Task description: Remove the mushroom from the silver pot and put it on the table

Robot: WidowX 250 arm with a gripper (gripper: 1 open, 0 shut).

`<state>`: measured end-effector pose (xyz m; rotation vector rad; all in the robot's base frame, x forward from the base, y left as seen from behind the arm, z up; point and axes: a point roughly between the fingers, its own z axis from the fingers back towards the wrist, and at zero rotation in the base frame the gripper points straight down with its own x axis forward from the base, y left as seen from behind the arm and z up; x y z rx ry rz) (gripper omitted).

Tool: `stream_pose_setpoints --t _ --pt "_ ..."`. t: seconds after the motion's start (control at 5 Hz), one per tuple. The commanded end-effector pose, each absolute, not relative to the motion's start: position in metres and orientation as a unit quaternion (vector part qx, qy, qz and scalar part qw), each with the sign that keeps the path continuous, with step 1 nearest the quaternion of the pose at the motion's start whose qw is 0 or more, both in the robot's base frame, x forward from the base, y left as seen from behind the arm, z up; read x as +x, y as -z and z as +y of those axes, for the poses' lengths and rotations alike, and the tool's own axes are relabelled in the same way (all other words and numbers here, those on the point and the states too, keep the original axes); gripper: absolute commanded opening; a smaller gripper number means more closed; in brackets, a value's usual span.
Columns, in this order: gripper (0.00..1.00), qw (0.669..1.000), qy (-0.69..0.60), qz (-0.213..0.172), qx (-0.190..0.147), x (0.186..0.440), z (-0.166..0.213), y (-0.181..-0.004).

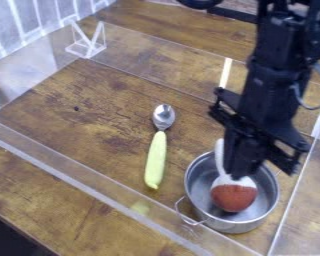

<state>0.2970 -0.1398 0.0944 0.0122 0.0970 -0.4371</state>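
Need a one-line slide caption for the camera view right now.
Gripper above the mushroom inside the silver pot, yellow-handled spoon lying beside it on the wooden table.

Little reddish-brown-capped mushroom (232, 194) is lying in the shiny silver pot (199, 196), lower right of frame, white stem pointing up-frame, on the dark wood-plank table (83, 110).
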Motion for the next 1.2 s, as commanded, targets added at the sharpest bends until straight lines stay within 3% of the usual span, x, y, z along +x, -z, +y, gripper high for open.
stream_pose_setpoints --t 0.0,0.4,1.0 --pt "1.00 0.979 0.202 0.024 -0.007 0.304 -0.125 -0.102" --pt "1.00 0.988 0.152 0.029 -0.016 0.302 -0.136 -0.099" --pt "1.00 0.983 0.176 0.043 -0.021 0.310 -0.143 -0.066"
